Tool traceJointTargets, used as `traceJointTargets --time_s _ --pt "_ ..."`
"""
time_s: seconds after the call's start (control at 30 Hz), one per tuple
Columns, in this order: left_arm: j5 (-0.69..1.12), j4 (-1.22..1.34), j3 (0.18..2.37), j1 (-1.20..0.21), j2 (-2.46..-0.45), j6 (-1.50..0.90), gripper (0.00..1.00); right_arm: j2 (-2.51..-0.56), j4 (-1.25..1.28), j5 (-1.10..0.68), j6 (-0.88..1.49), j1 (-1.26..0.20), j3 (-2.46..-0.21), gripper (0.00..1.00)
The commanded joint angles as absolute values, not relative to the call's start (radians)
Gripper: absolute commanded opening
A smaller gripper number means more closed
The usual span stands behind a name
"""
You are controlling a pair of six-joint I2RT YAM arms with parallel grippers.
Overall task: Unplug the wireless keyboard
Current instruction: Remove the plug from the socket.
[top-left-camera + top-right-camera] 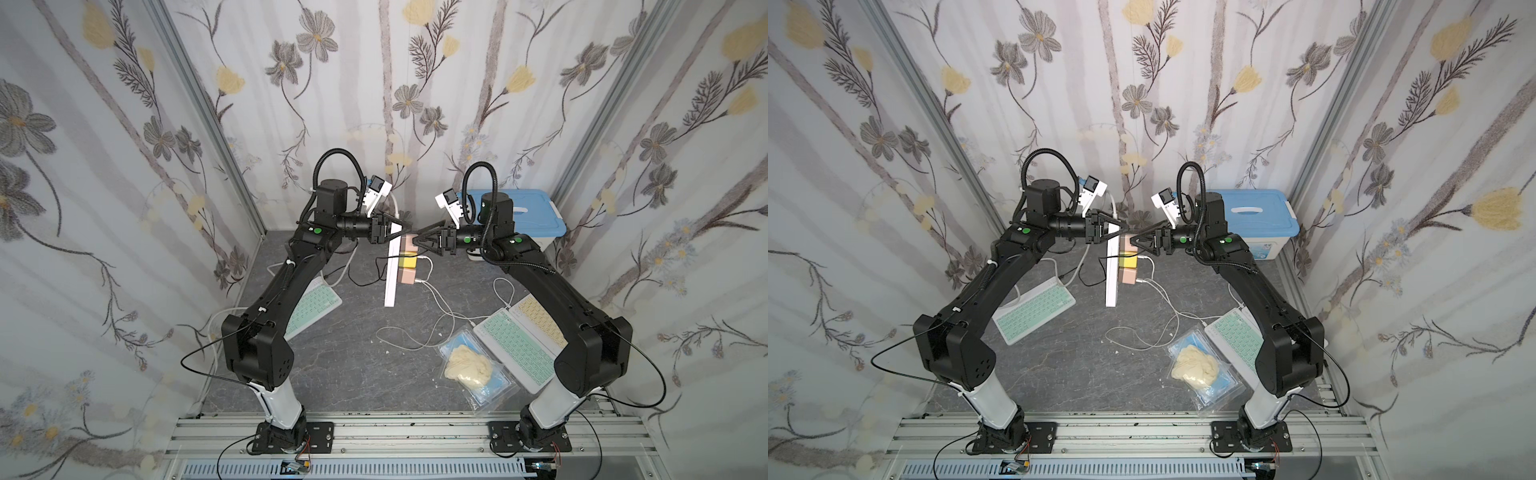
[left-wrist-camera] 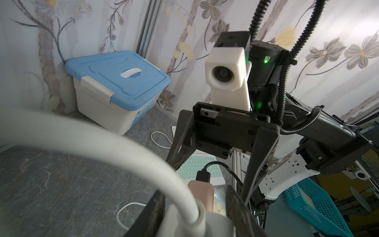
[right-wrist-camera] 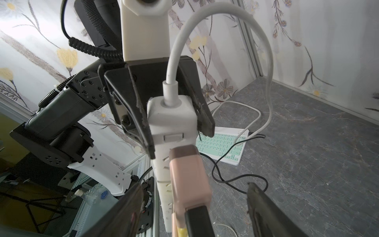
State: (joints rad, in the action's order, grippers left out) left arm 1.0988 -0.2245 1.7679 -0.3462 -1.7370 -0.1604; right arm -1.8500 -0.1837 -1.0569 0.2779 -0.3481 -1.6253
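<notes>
Clamping the power strip point(image 3: 172, 121), left jaws; right jaws wide, straddling the pink charger point(image 3: 188, 176), untouched.

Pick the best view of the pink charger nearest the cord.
Right wrist: the pink charger looms large, plugged into the power strip. Both top views show it small behind the right gripper; left wrist, only its end.

The 2 top views look steeply down from overhead across the whole table point(image 1: 353, 374). Each wrist camera faces inward at close range; both share the power strip point(image 3: 172, 121).
</notes>
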Motion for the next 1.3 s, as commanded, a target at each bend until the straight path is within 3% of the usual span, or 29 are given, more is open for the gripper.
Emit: traceJointTargets --time_s 0.0,0.47,0.73,1.27 --pt "1.127 -0.205 1.788 -0.349 -1.735 -0.124 0.00 -1.862 -0.186 -1.095 0.244 -0.358 -1.640 0.73" --pt "1.170 -0.198 1.793 -0.354 -1.736 -0.137 0.00 -1.901 -0.165 -1.178 0.247 -0.383 -1.640 0.39" --pt "1.161 -0.188 1.792 -0.355 -1.734 -0.153 0.00 -1.913 -0.141 -1.184 0.261 -0.383 -1.637 0.00" --pt "1.066 -0.145 1.772 -0.344 -1.722 -0.177 0.00 -1.870 0.058 -1.169 0.376 -0.356 -1.503 0.00"
